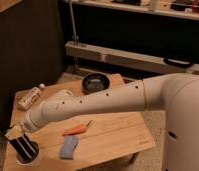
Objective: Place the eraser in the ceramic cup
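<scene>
The eraser (21, 144), a black block with pale lengthwise stripes, stands nearly upright at the table's front left corner. Its lower end is inside the white ceramic cup (30, 161), of which only the rim shows. My gripper (15, 133) sits at the eraser's top end, opening around it. My pale arm reaches in from the right across the table to that corner.
The wooden table (123, 135) holds a dark round bowl (95, 82) at the back, a clear plastic bottle (30, 97) lying at the back left, an orange carrot-shaped thing (75, 130) and a small blue pad (69, 147) right of the cup.
</scene>
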`<state>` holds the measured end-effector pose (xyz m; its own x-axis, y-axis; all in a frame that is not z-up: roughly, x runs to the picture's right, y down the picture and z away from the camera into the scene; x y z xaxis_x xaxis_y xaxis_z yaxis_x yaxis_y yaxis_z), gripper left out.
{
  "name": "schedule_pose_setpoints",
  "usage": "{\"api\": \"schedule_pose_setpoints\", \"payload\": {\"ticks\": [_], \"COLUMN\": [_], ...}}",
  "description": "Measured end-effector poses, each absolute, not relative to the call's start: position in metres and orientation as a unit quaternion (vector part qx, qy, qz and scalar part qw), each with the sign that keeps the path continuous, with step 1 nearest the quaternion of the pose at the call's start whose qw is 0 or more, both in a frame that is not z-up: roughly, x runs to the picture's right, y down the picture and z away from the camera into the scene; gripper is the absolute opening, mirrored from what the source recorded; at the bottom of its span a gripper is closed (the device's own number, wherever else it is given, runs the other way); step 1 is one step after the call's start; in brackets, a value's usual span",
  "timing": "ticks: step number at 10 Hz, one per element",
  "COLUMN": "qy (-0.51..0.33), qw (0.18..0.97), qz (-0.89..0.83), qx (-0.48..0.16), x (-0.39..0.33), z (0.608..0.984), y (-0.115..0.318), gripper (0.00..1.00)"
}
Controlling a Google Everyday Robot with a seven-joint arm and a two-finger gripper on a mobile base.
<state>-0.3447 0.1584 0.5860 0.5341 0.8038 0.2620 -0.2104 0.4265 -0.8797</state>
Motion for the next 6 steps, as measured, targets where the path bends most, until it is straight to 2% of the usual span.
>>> {"api": "schedule_pose_setpoints", "payload": {"ticks": [2,4,6], "qy": [-0.352,-0.35,-0.348], "qw": [0.771,0.774,0.776], "qz": [0.319,0.315,0.316], "qx": [-0.424,-0.423,-0.42], "x": [-0.3447,-0.3444,-0.3434], "z": [0.5856,0.5865,0.5859], "y": [0.161,0.1618,0.1618], "gripper": [0.64,0.79,0.8]}}
